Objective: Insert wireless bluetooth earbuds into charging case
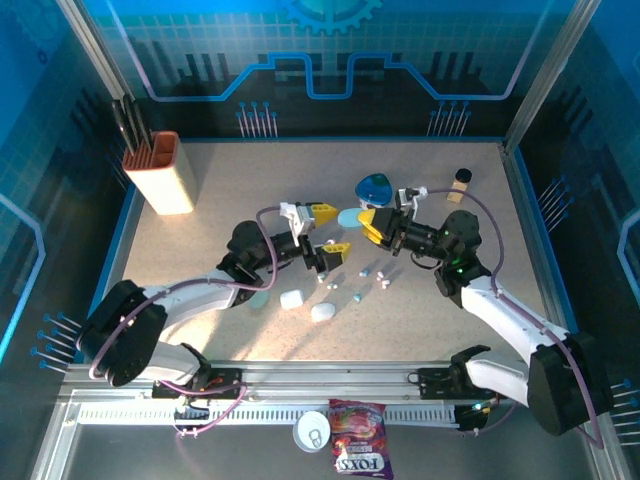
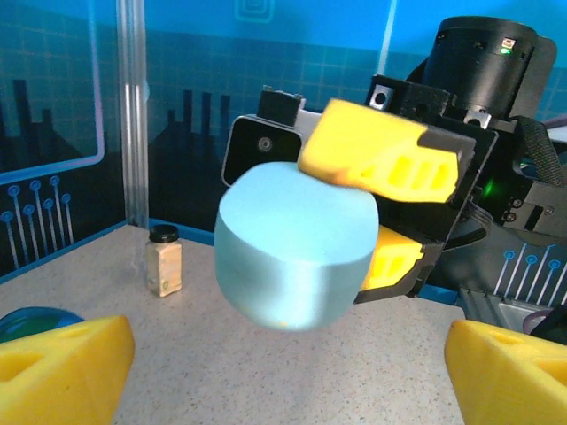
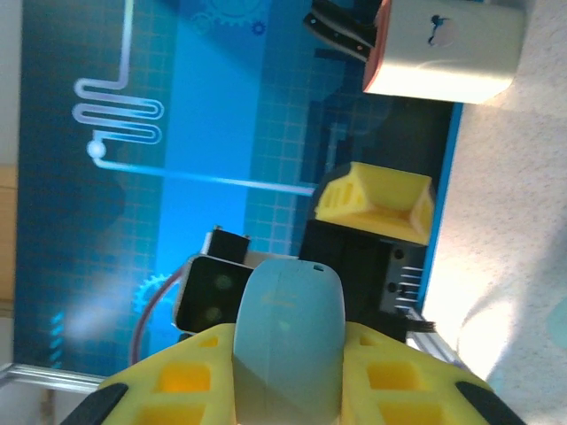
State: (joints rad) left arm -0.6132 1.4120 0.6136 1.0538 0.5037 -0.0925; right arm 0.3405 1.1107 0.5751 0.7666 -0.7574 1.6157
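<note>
My right gripper (image 1: 366,222) is shut on a pale teal pebble-shaped charging case (image 1: 348,217) and holds it closed above the table. In the left wrist view that case (image 2: 292,252) hangs between the right gripper's yellow fingers (image 2: 381,159). In the right wrist view the case (image 3: 288,336) is squeezed between the yellow pads (image 3: 168,385). My left gripper (image 1: 329,232) stands open right in front of the case, one finger on each side, touching nothing. Several tiny earbuds (image 1: 366,272) lie scattered on the table below, white and teal.
Two white cases (image 1: 292,299) (image 1: 322,313) lie near the left arm, with a teal one (image 1: 258,299) partly under it. A dark blue-teal object (image 1: 375,187) and a small bottle (image 1: 460,185) sit behind. A knife block (image 1: 165,172) stands at the back left.
</note>
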